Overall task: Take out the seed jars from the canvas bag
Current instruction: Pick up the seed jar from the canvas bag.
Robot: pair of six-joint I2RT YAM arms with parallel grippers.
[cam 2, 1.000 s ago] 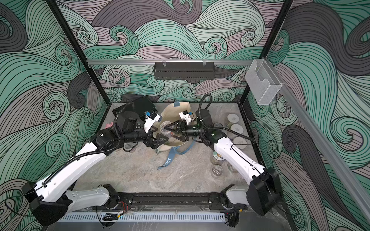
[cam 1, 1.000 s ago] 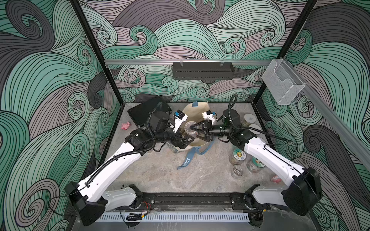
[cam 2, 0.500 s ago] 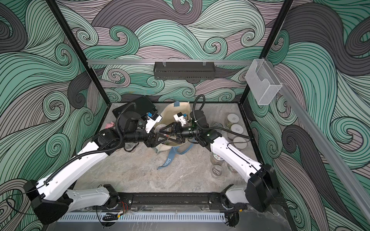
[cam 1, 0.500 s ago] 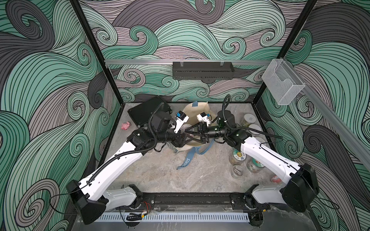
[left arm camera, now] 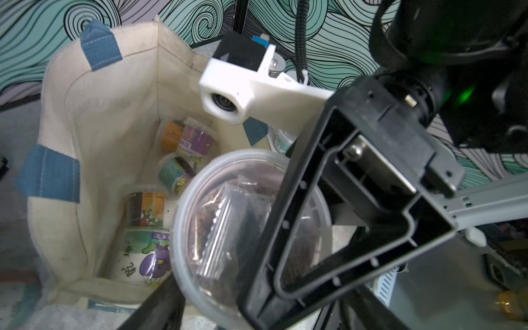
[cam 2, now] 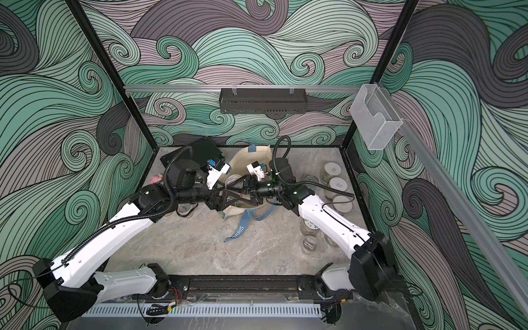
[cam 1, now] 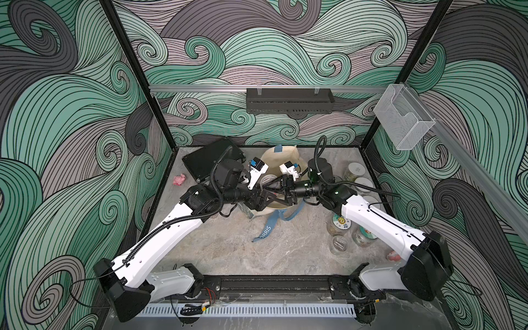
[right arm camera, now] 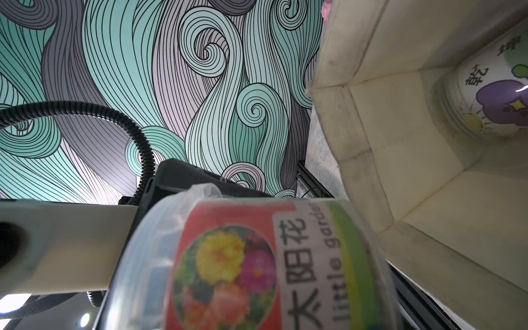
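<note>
- The right hand [cam 1: 275,192] is gripping a flower-label jar [right arm camera: 257,271] just above the mouth of the canvas bag [cam 1: 281,155]. One finger [left arm camera: 283,225] is lying across the clear lid, and the other finger is hiding behind the jar.
- The left hand [cam 1: 264,197] is hovering just beside it on the left. Its fingers are overlapping with the right ones in both top views, so I cannot tell if it is wide or closed on something.
- Several labelled jars [left arm camera: 143,257] are lying inside the bag, partly covered by the held jar.
- More seed jars [cam 1: 339,224] are standing on the bench [cam 1: 228,251] at the right, and the right arm is cutting off some of them.
- The black case [cam 1: 205,163] at the far left is lying partly under the left arm.
</note>
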